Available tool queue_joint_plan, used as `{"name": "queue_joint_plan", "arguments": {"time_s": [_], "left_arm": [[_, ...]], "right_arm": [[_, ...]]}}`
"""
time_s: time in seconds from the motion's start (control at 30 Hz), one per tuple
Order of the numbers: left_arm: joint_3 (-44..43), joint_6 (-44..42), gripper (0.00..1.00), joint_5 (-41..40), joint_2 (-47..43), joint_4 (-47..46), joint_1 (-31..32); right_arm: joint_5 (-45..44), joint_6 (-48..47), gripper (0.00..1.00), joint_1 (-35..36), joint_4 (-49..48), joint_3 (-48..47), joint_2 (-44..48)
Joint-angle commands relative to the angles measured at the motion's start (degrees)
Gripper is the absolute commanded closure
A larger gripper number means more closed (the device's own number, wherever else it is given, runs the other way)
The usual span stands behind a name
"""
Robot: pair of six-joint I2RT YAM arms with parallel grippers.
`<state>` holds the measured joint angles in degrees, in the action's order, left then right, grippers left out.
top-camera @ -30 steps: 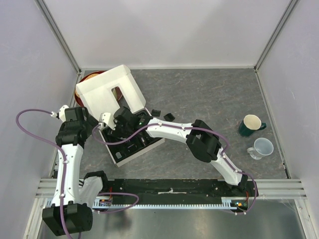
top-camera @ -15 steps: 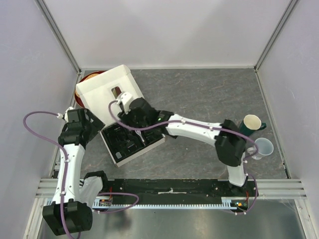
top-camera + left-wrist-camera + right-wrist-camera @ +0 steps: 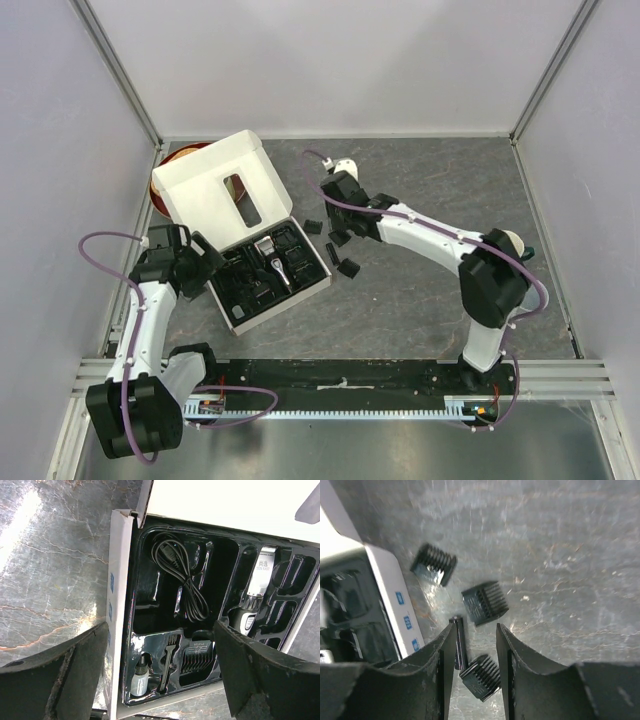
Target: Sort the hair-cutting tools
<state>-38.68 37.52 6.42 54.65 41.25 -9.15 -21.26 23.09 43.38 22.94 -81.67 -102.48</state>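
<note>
Over the table, top view: a white cardboard box with a black moulded tray (image 3: pixel 237 322) sits left of centre, lid (image 3: pixel 205 185) flipped back to the far side. Several small black plastic comb guards (image 3: pixel 349 267) lie loose on the grey tabletop (image 3: pixel 430 300) just right of the box. The right gripper (image 3: pixel 340 232) hangs over that cluster. The left gripper (image 3: pixel 203 263) sits at the box's left edge, with the whole box between it and the guards. So the right arm is clearly the nearer one.

Left wrist view: jaws wide, holding nothing, looking down into the tray. A coiled black cord (image 3: pixel 182 580) fills the big pocket, with the slim black clipper with silver blade head (image 3: pixel 255 592) to its right. A small brush (image 3: pixel 169 657) and one more guard sit in pockets at the view's lower edge.

Right wrist view: jaws at a narrow gap, nothing gripped as far as we can see. One guard shows through the gap, directly under the fingers (image 3: pixel 520 680); two more lie beyond the tips. A slim black stick (image 3: pixel 459 642) lies just left of it, long axis along the fingers. We judge the next move is toward the two guards beyond the tips, opening first.
</note>
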Motion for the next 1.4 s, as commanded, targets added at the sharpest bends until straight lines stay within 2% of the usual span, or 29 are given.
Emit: {"name": "queue_joint_plan", "arguments": {"time_s": [0.0, 0.1, 0.23, 0.57, 0.67, 0.77, 0.93, 1.37], "left_arm": [[-0.79, 1.77, 0.09, 0.53, -0.51, -1.97, 0.09], [-1.49, 1.77, 0.09, -0.7, -0.69, -1.36, 0.09], [-4.91, -2.44, 0.09, -4.03, -0.34, -0.3, 0.09], [-8.43, -3.85, 0.09, -1.67, 2.12, -3.19, 0.01], [-9.22, -4.38, 0.09, -0.18, 3.88, -4.69, 0.09], [-10.36, -4.73, 0.1, 2.28, 5.55, -6.62, 0.01], [-11.68, -5.87, 0.11, 4.75, 7.57, -7.86, 0.01], [-10.28, -7.37, 0.11, 7.47, 7.66, -9.17, 0.09]], "right_arm": [[2.44, 1.61, 0.56, 1.19, 5.36, -2.7, -6.14], [6.65, 1.34, 0.6, 1.19, 5.89, -3.58, -8.26], [10.09, 0.99, 0.61, 2.24, 7.21, -2.45, -7.83], [13.52, 0.73, 0.62, 8.56, 6.59, 0.9, -5.02], [10.9, 1.16, 0.62, 9.27, 6.5, 1.25, -3.79], [3.96, 2.22, 0.62, 9.27, 7.2, 0.64, -3.26], [-1.77, 1.96, 0.61, 8.57, 9.58, -3.05, -6.5], [2.27, -4.28, 0.56, 3.91, 15.29, -12.28, -17.84]]}}
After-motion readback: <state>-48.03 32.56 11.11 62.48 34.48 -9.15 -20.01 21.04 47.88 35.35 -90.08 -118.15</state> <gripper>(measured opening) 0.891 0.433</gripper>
